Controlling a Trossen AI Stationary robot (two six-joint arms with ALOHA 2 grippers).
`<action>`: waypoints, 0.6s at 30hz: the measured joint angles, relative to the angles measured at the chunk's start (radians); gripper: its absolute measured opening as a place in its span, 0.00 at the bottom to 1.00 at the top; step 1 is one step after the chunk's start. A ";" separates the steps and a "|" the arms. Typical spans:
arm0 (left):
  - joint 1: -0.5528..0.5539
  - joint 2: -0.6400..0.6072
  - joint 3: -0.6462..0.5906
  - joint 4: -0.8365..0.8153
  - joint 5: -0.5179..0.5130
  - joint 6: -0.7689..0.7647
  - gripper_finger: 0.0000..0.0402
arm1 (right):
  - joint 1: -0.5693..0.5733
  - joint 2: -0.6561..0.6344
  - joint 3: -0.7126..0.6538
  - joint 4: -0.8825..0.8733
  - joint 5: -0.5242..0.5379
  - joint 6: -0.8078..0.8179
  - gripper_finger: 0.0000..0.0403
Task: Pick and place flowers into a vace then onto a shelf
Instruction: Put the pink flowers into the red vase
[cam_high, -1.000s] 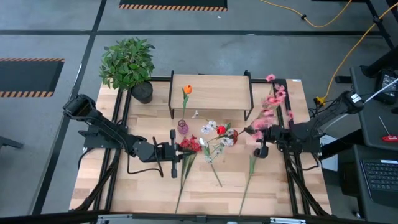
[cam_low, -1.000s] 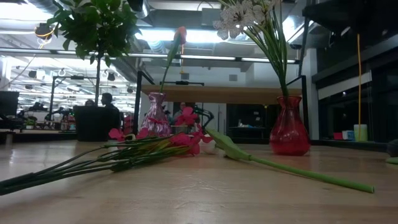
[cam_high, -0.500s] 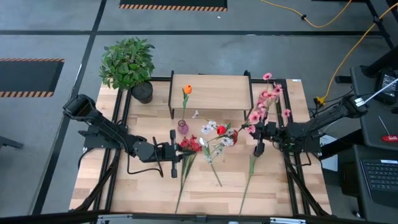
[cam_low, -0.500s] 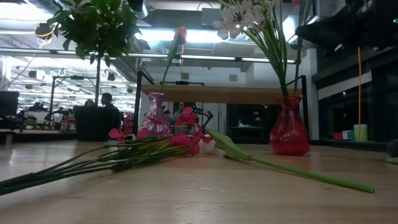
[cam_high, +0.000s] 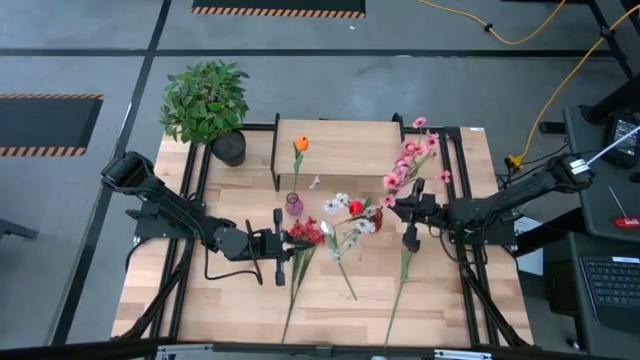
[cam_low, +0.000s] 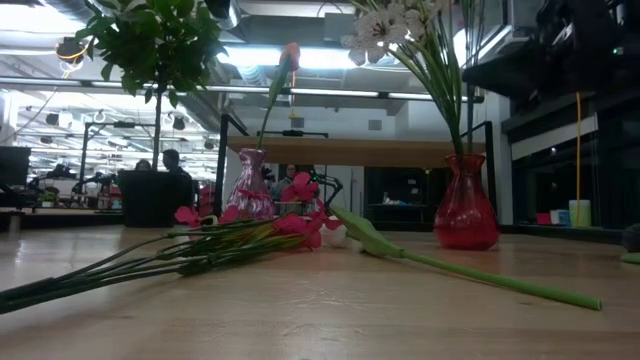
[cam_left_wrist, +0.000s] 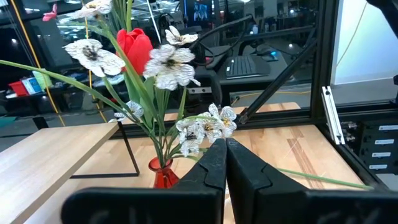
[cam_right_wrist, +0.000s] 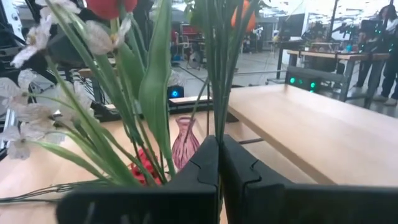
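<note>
Flowers: long thin green stems with mixed blooms. A pink-blossomed spray (cam_high: 412, 160) is clamped by its stems in the right gripper (cam_high: 408, 212), fingers pressed together on it, held just right of the red vase (cam_high: 375, 217); its blooms reach up over the right end of the shelf (cam_high: 338, 148). In the right wrist view the stems run up from between the closed fingers (cam_right_wrist: 202, 163). White blooms and a red tulip (cam_left_wrist: 135, 47) stand in the red vase. One orange flower (cam_high: 300, 144) stands in the small pink vase (cam_high: 294, 204), in front of the shelf's left part. A bundle of red and pink flowers (cam_high: 303, 236) lies flat on the table, stems toward the near edge; two more loose stems lie to its right.

Left gripper (cam_high: 284, 241): fingers together, holding nothing, high over the table beside the red blooms of the lying bundle.

Shelf: light wood rectangular top, thin black legs, at the far middle of the table, nothing on its top.

Surface: light wooden tabletop (cam_high: 230, 300) inside a black frame. Bushy green potted plant (cam_high: 205, 102) at the far left corner.

Room: grey floor with hazard-striped mats and a yellow cable (cam_high: 520, 40). Low view shows a workshop with ceiling lights, and a person (cam_low: 172, 161) seated far off at a dark screen.
</note>
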 joint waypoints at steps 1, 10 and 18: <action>0.000 0.000 0.000 0.000 0.000 0.000 0.01 | 0.000 0.013 0.000 0.012 0.000 0.005 0.00; 0.000 0.000 0.000 -0.008 0.000 0.000 0.02 | 0.000 0.135 0.000 0.087 0.000 0.008 0.01; 0.000 0.000 0.000 -0.014 0.000 0.000 0.01 | 0.000 0.225 0.000 0.141 0.000 0.016 0.09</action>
